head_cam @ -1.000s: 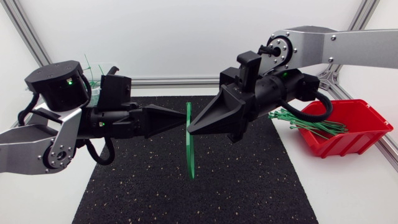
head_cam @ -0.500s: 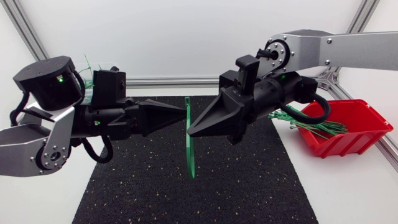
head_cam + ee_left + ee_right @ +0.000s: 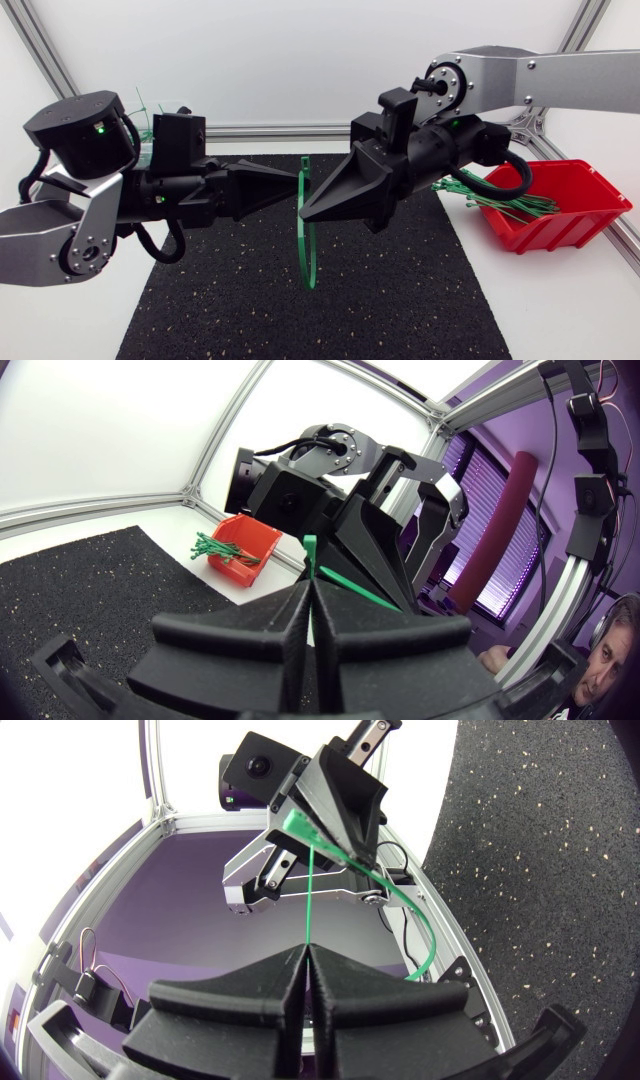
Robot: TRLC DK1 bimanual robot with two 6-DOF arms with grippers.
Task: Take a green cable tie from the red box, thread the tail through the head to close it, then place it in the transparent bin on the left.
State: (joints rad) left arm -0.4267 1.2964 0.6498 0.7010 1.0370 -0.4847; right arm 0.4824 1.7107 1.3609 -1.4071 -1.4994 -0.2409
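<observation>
The left jaws and the right jaws meet tip to tip above the black mat [image 3: 250, 300] on the desk. Both are closed on one green cable tie [image 3: 302, 180], which bends down in a curve under them. More green ties [image 3: 495, 198] lie in the red box [image 3: 595, 222], to the right of the right jaws.

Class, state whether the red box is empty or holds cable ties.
Not empty: a bundle of green cable ties lies in the red box, their ends poking out over its rim.
</observation>
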